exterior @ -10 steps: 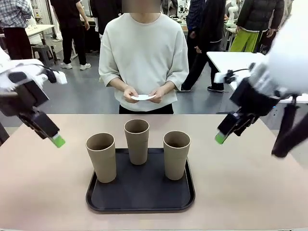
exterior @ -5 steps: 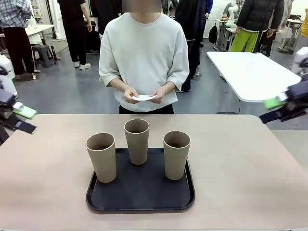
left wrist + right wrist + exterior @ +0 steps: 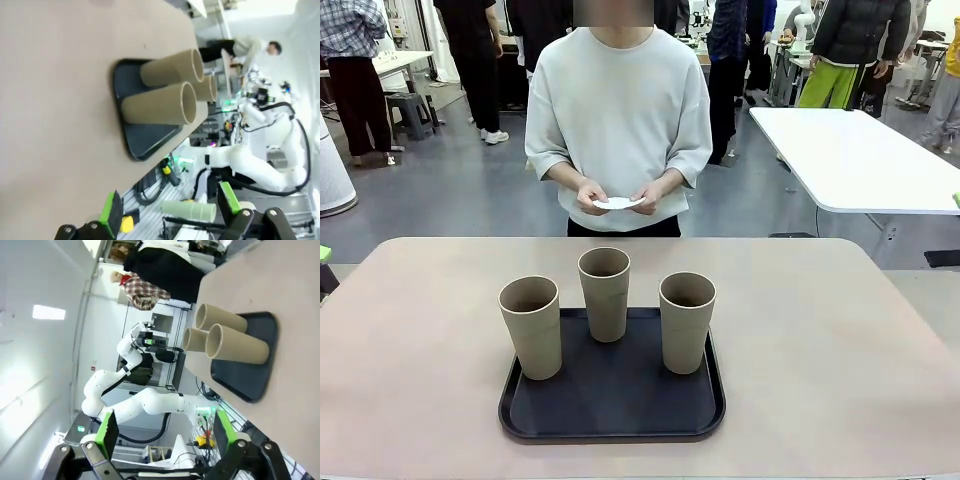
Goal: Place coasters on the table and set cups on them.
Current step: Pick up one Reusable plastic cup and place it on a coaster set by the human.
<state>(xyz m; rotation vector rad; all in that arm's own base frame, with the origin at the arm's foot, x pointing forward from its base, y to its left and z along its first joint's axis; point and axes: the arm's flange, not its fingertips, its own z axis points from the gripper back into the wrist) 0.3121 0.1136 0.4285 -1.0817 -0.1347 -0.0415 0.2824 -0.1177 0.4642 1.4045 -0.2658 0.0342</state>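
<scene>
Jaws wide apart, nothing held: left gripper point(image 3: 169, 206), right gripper point(image 3: 165, 429). Black rounded-square tray point(image 3: 610, 428) sits on the matte beige table point(image 3: 820, 350), with three tapered tan cups point(image 3: 606, 292) upright on it. Beyond the far edge, a person's hands point(image 3: 590, 196) hold thin white coasters point(image 3: 617, 203).

Desk point(image 3: 820, 340): beige, rounded corners
Tray point(image 3: 620, 405): black, on desk, near side
Cups point(image 3: 605, 292): three, upright on tray
Coaster point(image 3: 617, 203): white, held by person point(image 3: 618, 110), far side

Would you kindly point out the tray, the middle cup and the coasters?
tray point(image 3: 620, 405), front view, bare floor near its front rim.
middle cup point(image 3: 606, 305), front view, outer wall.
coasters point(image 3: 617, 203), front view, middle of the white disc.
</scene>
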